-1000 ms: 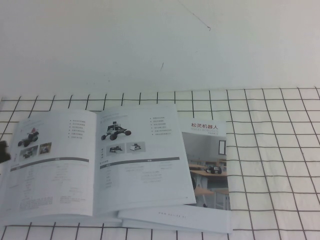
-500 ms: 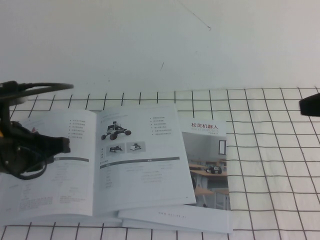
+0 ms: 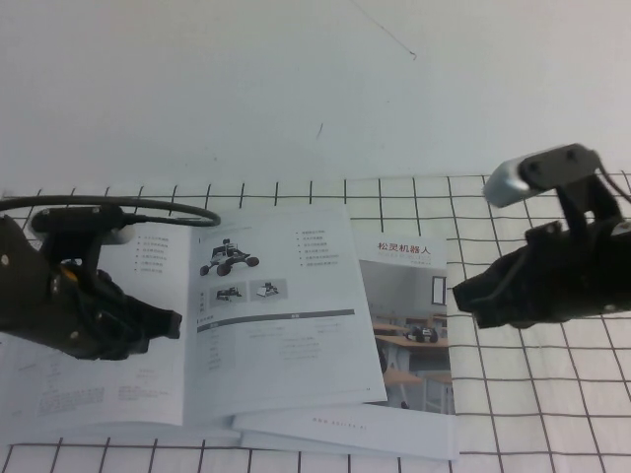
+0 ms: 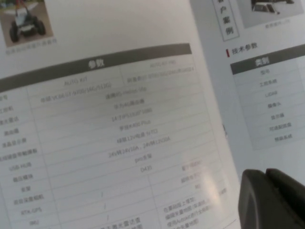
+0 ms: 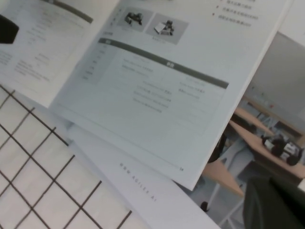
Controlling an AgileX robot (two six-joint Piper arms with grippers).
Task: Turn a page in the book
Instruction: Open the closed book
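On the gridded worktop [image 3: 552,414] the book [image 3: 197,325] lies open, overlapping a second booklet [image 3: 409,325]. Its rover page [image 3: 281,315] lies flat: thin, glossy, likely slippery and floppy, best lifted at its outer edge. The left end effector [image 3: 168,325] hovers over the left-hand leaf, grip unclear; the right end effector [image 3: 468,301], clenched and empty, hangs beyond the page.

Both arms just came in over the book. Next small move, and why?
Probably bring the right gripper left and down to the page's free edge near the second booklet. The book lies open and flat, no page lifted; that gripper is shut and off to the page's right. The left gripper is over the left-hand page, near the spine.
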